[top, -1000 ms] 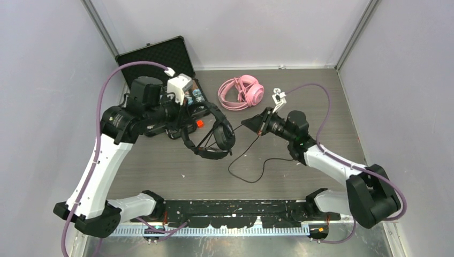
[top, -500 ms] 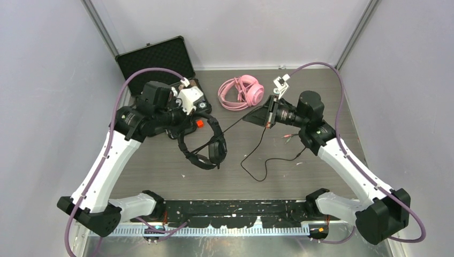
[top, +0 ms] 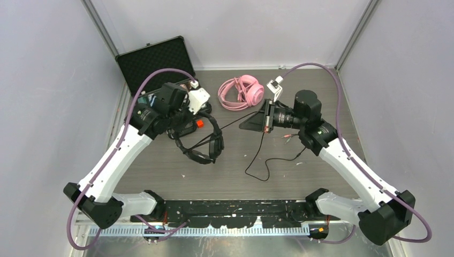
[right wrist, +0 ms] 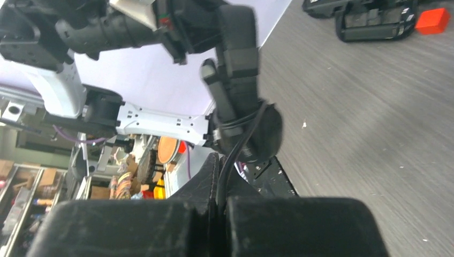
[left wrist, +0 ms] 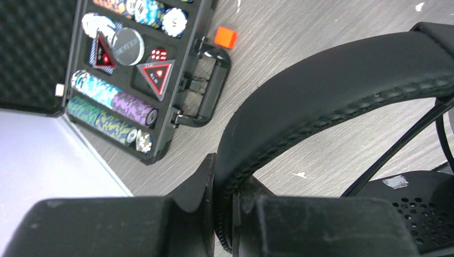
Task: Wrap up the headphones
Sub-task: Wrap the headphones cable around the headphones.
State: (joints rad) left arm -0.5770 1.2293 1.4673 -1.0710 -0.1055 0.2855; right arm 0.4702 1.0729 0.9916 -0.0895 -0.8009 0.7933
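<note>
- Grey wood-grain tabletop, pale walls on three sides. Above the left-centre of that surface hang the black headphones, which I judge to be lifted clear of it.
- My left gripper is clamped tight on the padded headband, near the middle of the arc. Pinching the band leaves both ear cups free, so turns of cord can go round them.
- Their long axis, from the crown of the band to the cups, runs from my left fingers toward the near edge and a little rightward. The cups sit at the lower, near end and the open side of the arc faces my right arm.
- The black cable leaves the cups and runs straight and taut to my right gripper, whose jaws are closed narrow on it — tension I judge is meant to lay each loop snug.
- Past that pinch the rest of the cord droops to the table in a loose loop, its free end lying near my right forearm. Much of it looks not yet wound.
- The pink headphones lie flat at the far centre, well apart from both grippers, their cord bundled against them.
- Further left an open case holds poker chips, with an orange cube just beside its handle.
</note>
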